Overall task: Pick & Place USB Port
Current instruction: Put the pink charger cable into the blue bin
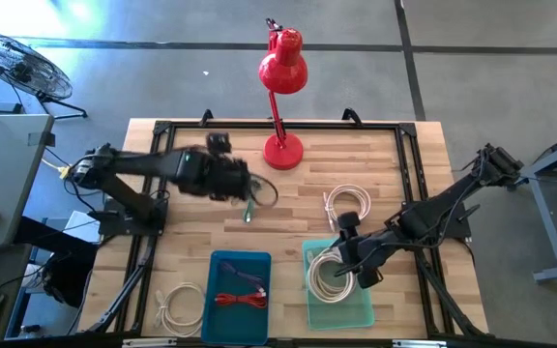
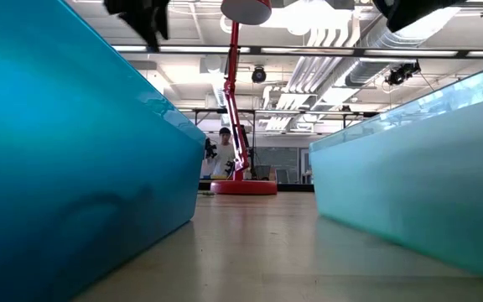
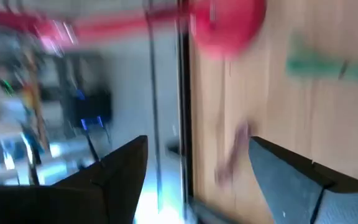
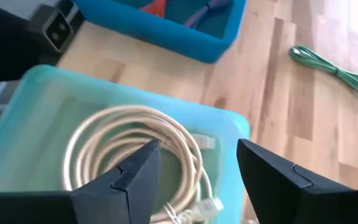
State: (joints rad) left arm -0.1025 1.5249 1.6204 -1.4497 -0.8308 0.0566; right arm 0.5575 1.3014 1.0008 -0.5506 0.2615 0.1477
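Observation:
A green coiled cable [image 1: 249,208] [image 4: 334,68] lies on the wooden table near the red lamp's base. My left gripper [image 1: 245,186] [image 3: 197,163] hangs open above the table just left of that cable, with nothing between its fingers. A white coiled cable [image 1: 329,275] [image 4: 104,134] rests in the teal bin [image 1: 348,314] [image 4: 135,96]. My right gripper [image 1: 356,266] [image 4: 197,149] stands open over the bin's far end, above the white coil and apart from it. Another white cable [image 1: 346,205] lies loose on the table beyond the teal bin.
A blue bin [image 1: 222,309] [image 4: 166,28] holding a red and a purple cable stands left of the teal one. A third white cable [image 1: 182,304] lies at the near left. The red desk lamp [image 1: 283,150] [image 2: 241,172] stands at the far middle. A black frame edges the table.

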